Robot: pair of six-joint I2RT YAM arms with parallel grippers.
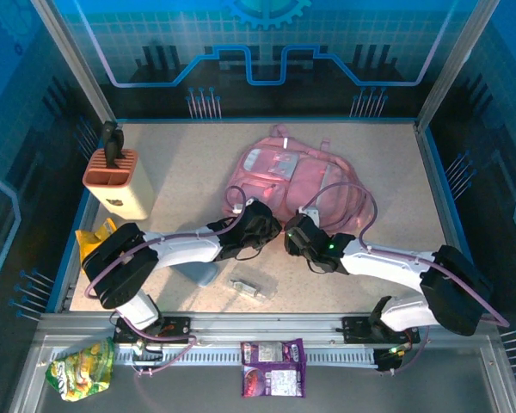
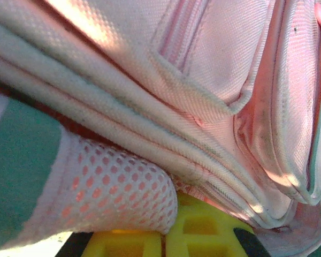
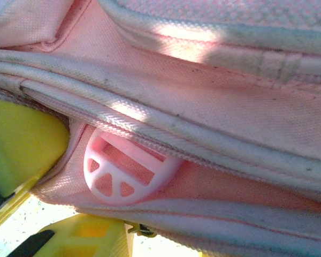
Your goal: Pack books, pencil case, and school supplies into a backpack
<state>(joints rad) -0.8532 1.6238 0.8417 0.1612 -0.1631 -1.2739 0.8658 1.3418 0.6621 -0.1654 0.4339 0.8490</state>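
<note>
The backpack [image 1: 303, 176] lies in the middle of the surface, nearer the far edge. My left end effector [image 1: 262, 225] is closed tight against its near hem. My right end effector [image 1: 292, 234] stands partly open at that hem, beside a pink plastic tab [image 3: 129, 172].

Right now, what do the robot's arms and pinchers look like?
The left arm and the right arm both have smooth white tube sections joined by chunky black joints. A thin purple cable loops along each one. A small green light glows near the right wrist. The fingers are bright yellow plastic with square hollows.
</note>
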